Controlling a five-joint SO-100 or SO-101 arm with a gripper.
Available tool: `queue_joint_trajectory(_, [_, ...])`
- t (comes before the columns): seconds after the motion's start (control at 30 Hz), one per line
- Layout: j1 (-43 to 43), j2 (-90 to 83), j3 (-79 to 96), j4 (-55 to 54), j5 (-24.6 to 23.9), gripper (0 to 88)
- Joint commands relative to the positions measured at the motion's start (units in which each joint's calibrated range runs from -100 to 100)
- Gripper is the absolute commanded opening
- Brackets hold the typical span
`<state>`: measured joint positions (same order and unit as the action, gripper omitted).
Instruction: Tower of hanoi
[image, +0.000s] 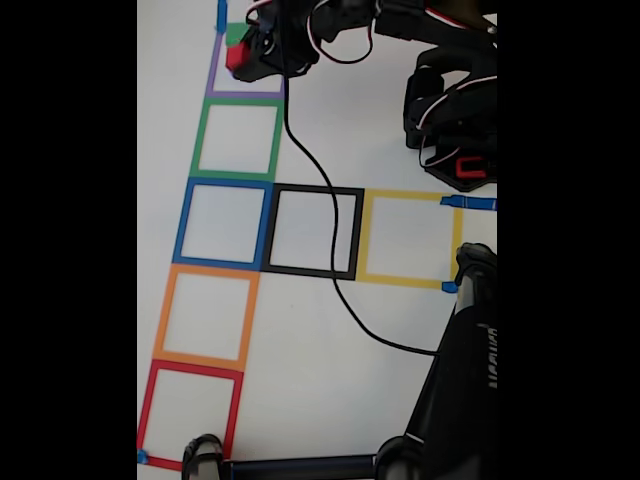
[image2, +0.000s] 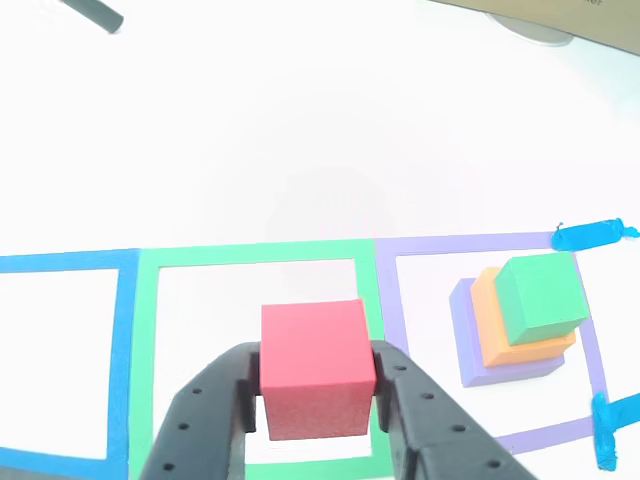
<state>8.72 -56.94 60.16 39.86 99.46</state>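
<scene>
In the other view my gripper (image2: 315, 390) is shut on the small red cube (image2: 315, 365), held between the two black fingers (image2: 215, 400) above the green tape square (image2: 250, 252). To its right, inside the purple tape square (image2: 470, 243), stands a stack: the purple cube (image2: 462, 335) at the bottom, the orange cube (image2: 490, 320) on it, and the green cube (image2: 540, 297) on top. In the fixed view the gripper (image: 245, 58) is at the top left over the purple square (image: 213, 75), with the red cube (image: 236, 60) in it and a bit of the green cube (image: 236, 33) behind.
A column of tape squares runs down the fixed view: green (image: 200, 140), blue (image: 181, 222), orange (image: 160, 312), red (image: 148, 410). Black (image: 358, 235) and yellow (image: 405, 195) squares lie to the right. A black cable (image: 335, 280) crosses the black one. The arm's base (image: 455, 110) and a black stand (image: 465, 380) occupy the right.
</scene>
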Motion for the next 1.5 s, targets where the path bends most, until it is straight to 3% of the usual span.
queue_joint_trajectory(0.0, [0.49, 3.13, 13.2, -23.83, 0.54, 2.5])
queue_joint_trajectory(0.23, [-1.43, 11.2, 29.02, -52.33, 0.54, 2.5])
queue_joint_trajectory(0.73, [-3.35, 46.08, 31.2, -89.74, 0.54, 2.6])
queue_joint_trajectory(0.93, [-2.87, 56.82, 26.93, -97.35, 0.54, 3.2])
queue_joint_trajectory(1.47, [-4.98, 73.21, 15.75, -104.15, 0.54, 4.0])
